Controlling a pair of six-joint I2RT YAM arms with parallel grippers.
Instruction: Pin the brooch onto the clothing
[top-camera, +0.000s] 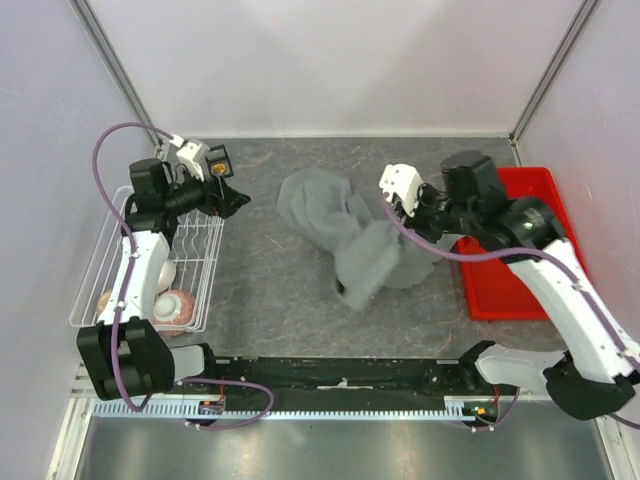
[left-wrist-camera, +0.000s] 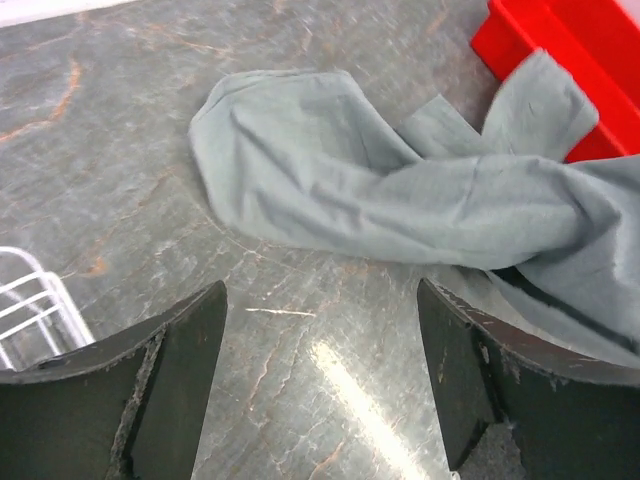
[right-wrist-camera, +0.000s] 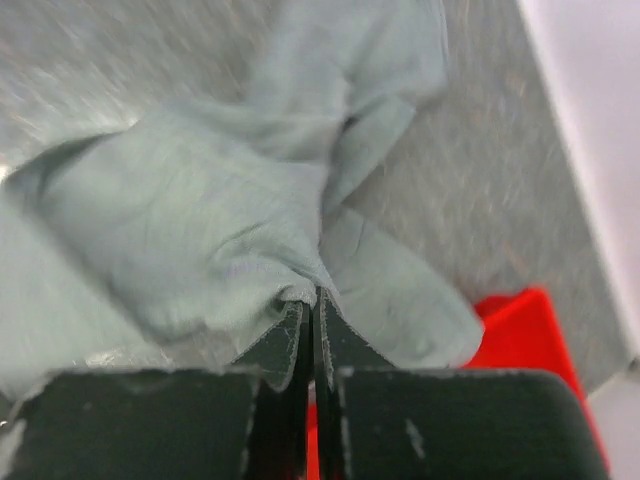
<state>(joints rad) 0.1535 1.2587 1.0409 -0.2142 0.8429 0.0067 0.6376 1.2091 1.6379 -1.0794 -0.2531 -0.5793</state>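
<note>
Right tool (right-wrist-camera: 310, 297) tight on clothing (right-wrist-camera: 190, 220)

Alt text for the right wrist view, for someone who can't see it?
The right gripper is shut on a fold of the crumpled grey shirt, with the grey table behind it. A red tray shows at lower right; the picture is blurred.

The top camera hangs high over the near edge, looking steeply down on the whole table (top-camera: 270, 290). The left wrist camera looks low across it, rightward, at the clothing (left-wrist-camera: 330, 190) and red bin (left-wrist-camera: 570, 50). The right wrist camera sits close over that same clothing and bin corner.
</note>
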